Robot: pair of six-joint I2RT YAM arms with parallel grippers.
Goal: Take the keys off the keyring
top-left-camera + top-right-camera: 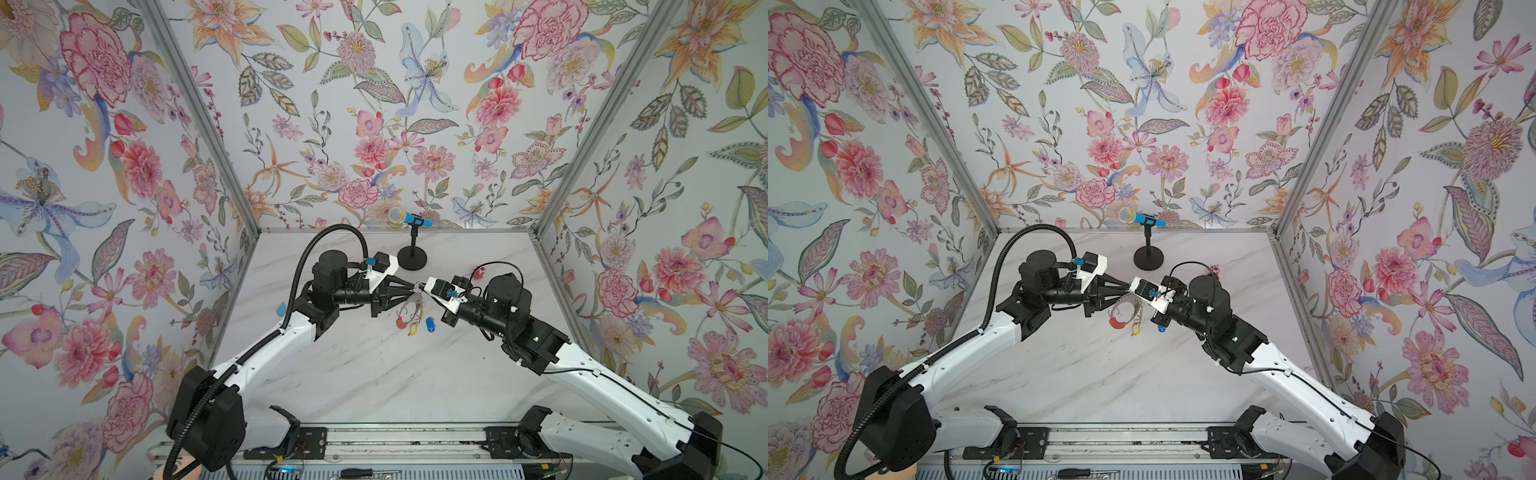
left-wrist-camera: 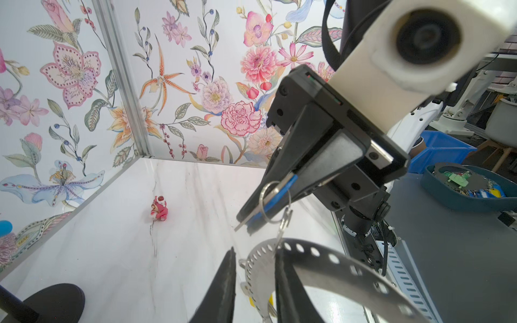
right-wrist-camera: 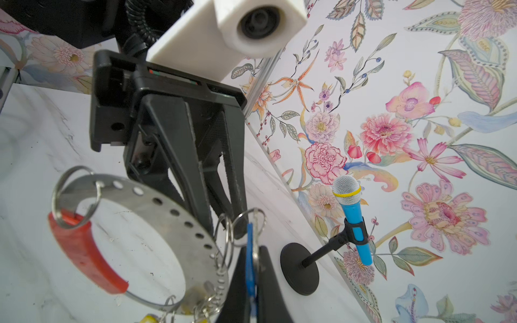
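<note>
The keyring [image 1: 409, 309] hangs in the air at mid-table: a grey hoop with a perforated metal band [image 3: 167, 207] and a red sleeve [image 3: 84, 251]. My left gripper [image 2: 256, 251] is closing on the band [image 2: 260, 268], which stands between its fingers. My right gripper [image 3: 253, 249] meets it tip to tip and is shut on a blue-tagged key [image 3: 249, 251], whose small ring [image 2: 275, 201] still links to the band. A yellow-tagged key [image 1: 412, 330] dangles under the hoop. Another blue-tagged key [image 1: 429, 324] lies on the table beside it.
A toy microphone [image 1: 409, 217] on a round black stand base [image 1: 412, 257] stands at the back, just behind the grippers. A small red-pink figure [image 1: 480, 273] sits behind the right arm. A pale blue piece [image 1: 281, 308] lies left of the left arm. Floral walls enclose three sides.
</note>
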